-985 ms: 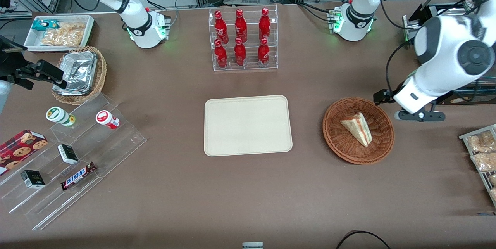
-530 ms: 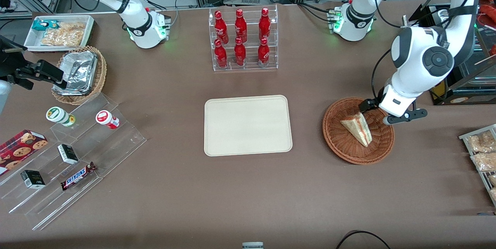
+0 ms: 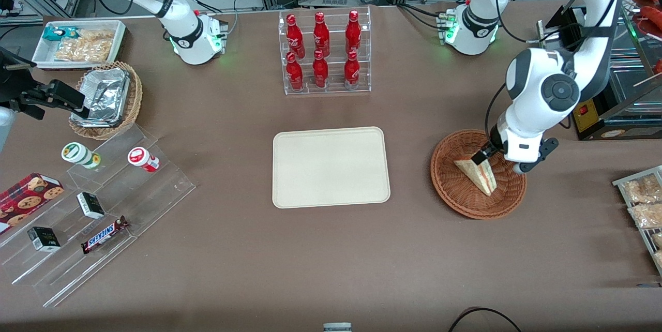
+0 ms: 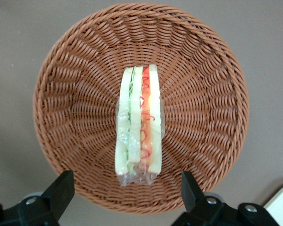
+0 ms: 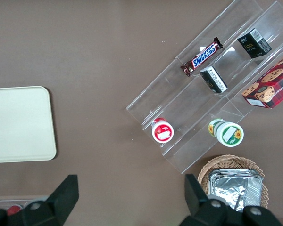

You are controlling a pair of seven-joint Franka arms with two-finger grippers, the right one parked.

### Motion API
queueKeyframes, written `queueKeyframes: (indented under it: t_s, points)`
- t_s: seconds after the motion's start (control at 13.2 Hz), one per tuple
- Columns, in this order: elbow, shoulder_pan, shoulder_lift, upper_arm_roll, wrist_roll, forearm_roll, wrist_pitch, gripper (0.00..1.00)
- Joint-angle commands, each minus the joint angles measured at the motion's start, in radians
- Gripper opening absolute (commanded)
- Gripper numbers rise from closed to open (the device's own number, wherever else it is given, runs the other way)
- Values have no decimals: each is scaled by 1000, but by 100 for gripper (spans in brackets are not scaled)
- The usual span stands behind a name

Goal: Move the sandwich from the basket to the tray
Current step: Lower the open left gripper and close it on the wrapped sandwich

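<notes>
The sandwich, a wrapped pale wedge with red and green layers, lies in the reddish-brown wicker basket. The left arm's gripper hangs above the basket, over the sandwich's end farther from the front camera. It is open, and its two black fingertips are still well above that end, not around it. The wrist view looks straight down on the sandwich in the basket, with the gripper wide open and nothing between the fingers. The cream tray lies bare at the table's middle, beside the basket.
A clear rack of red bottles stands farther from the camera than the tray. Toward the parked arm's end are a stepped acrylic shelf with snacks, a tan basket of foil containers and a white bin. Snack packets lie near the working arm's end.
The left arm has swung in from the working arm's end of the table and lowered. Its gripper now sits over the basket, above the sandwich. The sandwich has not moved.
</notes>
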Motion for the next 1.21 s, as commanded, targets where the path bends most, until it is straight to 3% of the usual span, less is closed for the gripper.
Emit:
queueKeyframes:
  t_s: [0.0,0.68,0.76,0.83,0.98,1.06,1.14]
  points:
    - [-2,-6,37,1,-93,15,60,100]
    - [1,-6,137,1,-131,15,120,100]
    - [3,-6,142,1,-131,15,120,95]
    - [4,-6,146,2,-131,15,120,83]
    - [4,-6,148,1,-120,16,120,40]
    - [4,-6,148,2,-113,20,120,23]
    - [6,-6,144,1,-111,30,117,14]
